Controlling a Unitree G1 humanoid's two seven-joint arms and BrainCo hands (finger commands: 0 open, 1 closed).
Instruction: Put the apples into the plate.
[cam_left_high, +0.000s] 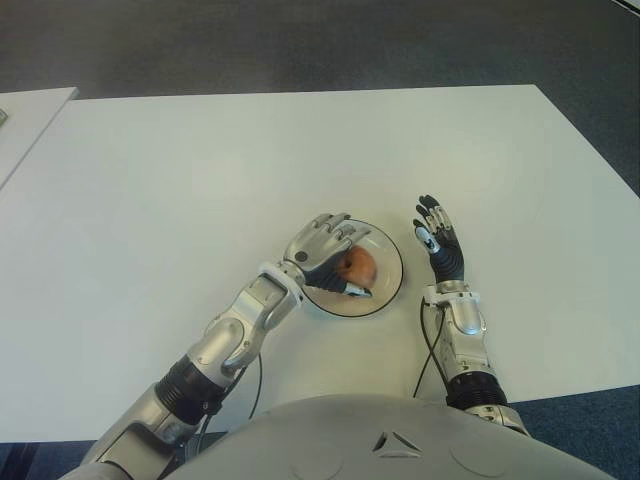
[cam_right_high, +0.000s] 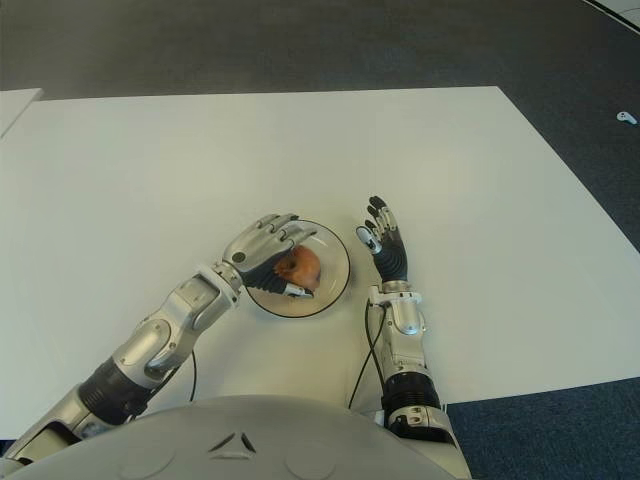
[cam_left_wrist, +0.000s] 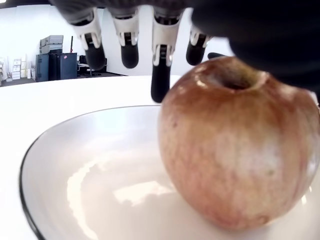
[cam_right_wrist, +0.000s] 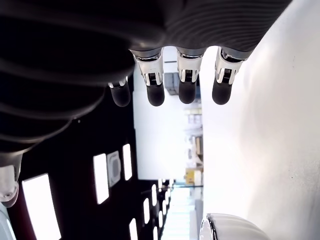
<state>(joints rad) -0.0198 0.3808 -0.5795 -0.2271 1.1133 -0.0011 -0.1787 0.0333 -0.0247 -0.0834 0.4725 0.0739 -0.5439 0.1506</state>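
Apple (cam_left_high: 356, 268) sits in the plate (cam_left_high: 389, 290) on the white table (cam_left_high: 180, 180); left hand (cam_left_high: 322, 250) hovers over it, fingers (cam_left_wrist: 161, 75) spread, gripping nothing; right hand (cam_left_high: 440, 240) just right of the plate, fingers straight, empty.

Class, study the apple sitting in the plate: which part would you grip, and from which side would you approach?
Grip the apple around its round sides, coming from above: it sits upright in the plate, stem dimple up, and the rim hinders a low sideways reach. The left hand already hovers over it, fingers spread.
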